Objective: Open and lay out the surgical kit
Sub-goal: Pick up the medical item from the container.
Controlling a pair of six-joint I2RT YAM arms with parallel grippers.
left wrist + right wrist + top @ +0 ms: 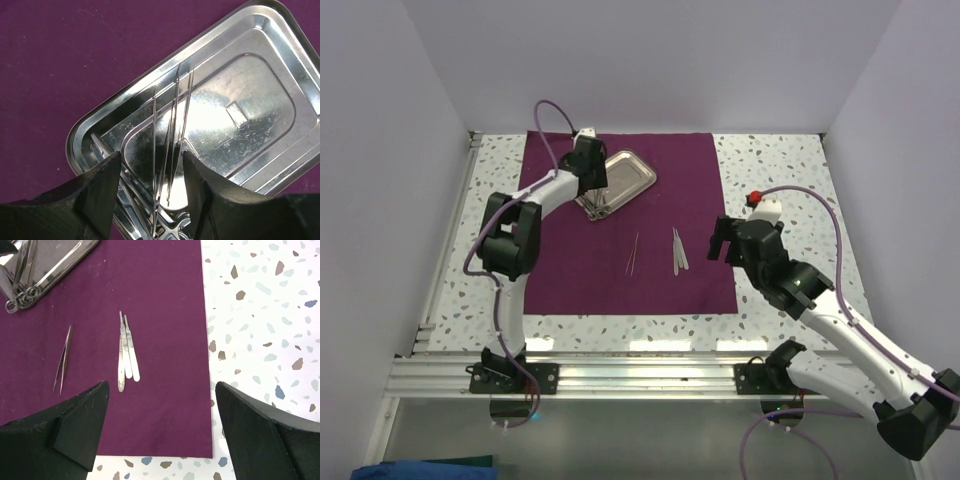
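Over the steel tray (280, 31), the left tool (150, 165) straddles thin tweezers (175, 125), fingers (100, 195) parted — seemingly to lift them onto the cloth (60, 60) — right tool (161, 390) empty, spread wide.

L tool (150, 172) straddles instruments (173, 125) in tray (75, 142); cloth (165, 315) free R of handles (127, 352).

We note a matt woven purple cloth (160, 315). Ahead of the left claw (151, 154) lies a polished steel tray (260, 100), mirror-bright but finely scratched, with thin glossy metal tools (172, 145). The right claw (162, 387) has matt black plastic fingers (75, 435); right of it, a smooth speckled stone-look table (260, 340).
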